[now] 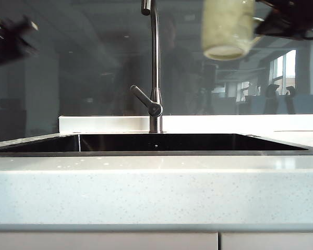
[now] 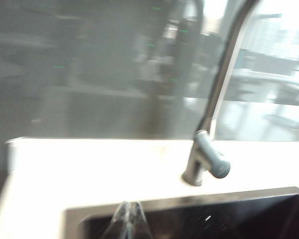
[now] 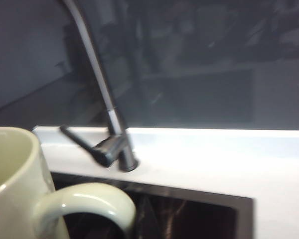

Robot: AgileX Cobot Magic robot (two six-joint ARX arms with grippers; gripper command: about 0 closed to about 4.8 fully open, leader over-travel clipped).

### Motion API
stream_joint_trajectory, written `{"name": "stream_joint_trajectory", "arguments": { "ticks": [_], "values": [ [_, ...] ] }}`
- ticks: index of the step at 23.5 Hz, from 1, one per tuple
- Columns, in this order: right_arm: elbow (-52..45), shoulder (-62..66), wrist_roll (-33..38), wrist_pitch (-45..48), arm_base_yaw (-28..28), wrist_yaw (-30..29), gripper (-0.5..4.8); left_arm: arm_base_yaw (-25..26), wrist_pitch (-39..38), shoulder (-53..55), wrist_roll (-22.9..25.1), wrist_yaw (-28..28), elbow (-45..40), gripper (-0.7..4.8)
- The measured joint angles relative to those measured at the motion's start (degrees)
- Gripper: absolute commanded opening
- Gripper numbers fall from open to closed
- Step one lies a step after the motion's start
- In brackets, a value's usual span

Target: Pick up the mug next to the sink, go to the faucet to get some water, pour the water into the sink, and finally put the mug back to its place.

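- 1 mug (image 1: 228, 28), held up high above the sink (image 1: 146, 143), R of the faucet (image 1: 155, 67)
- 1 sink, 1 faucet w/ 1 lever
- R gripper (image 1: 289, 18) top R at the mug; handle (image 3: 84, 204) nearest its cam, grip itself hidden
- L gripper (image 1: 8, 39) top L, closed, empty
- no readable text

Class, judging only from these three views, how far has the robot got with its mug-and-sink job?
Done: the pale cream dimpled ceramic mug is picked up, held high by the right gripper, right of the slim steel gooseneck faucet. In hand: carrying it near the spout; no water stream is visible. Left: filling, pouring into the black rectangular sink, returning the mug. The left gripper is shut, empty, over the sink's edge.
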Motion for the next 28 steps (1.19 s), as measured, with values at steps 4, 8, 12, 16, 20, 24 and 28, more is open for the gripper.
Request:
{"name": "stream_joint_trajectory", "arguments": {
  "ticks": [4, 8, 12, 16, 20, 24, 28],
  "values": [
    [4.9, 2.7, 0.0, -4.3, 3.5, 0.1, -0.05, 0.0, 4.3, 17.8, -4.2, 9.2, 14.8, 2.60],
    [9.9, 7.0, -0.1, -6.4, 7.0, 0.5, -0.05, -0.3, 4.7, 35.5, -11.1, 21.1, 34.7, 4.08],
    [15.6, 12.3, -0.3, -6.9, 9.1, 1.3, -0.05, -1.3, 4.8, 47.6, -18.1, 30.2, 50.2, 4.09],
    [23.2, 18.2, -0.5, -10.2, 10.3, 1.4, -0.05, -3.8, 3.6, 59.1, -22.8, 33.4, 67.9, 4.20],
    [29.9, 22.5, -1.2, -14.3, 11.5, 2.0, -0.05, -5.9, 1.4, 64.2, -23.2, 32.4, 77.8, 4.63],
    [38.8, 28.8, -2.6, -16.6, 14.5, 2.6, -0.05, -7.7, -4.8, 66.0, -19.6, 31.0, 84.9, 4.63],
    [43.8, 32.1, -3.2, -16.6, 15.4, 4.1, -0.05, -8.2, -5.2, 66.0, -18.8, 31.1, 86.5, 4.63]
  ]
}}
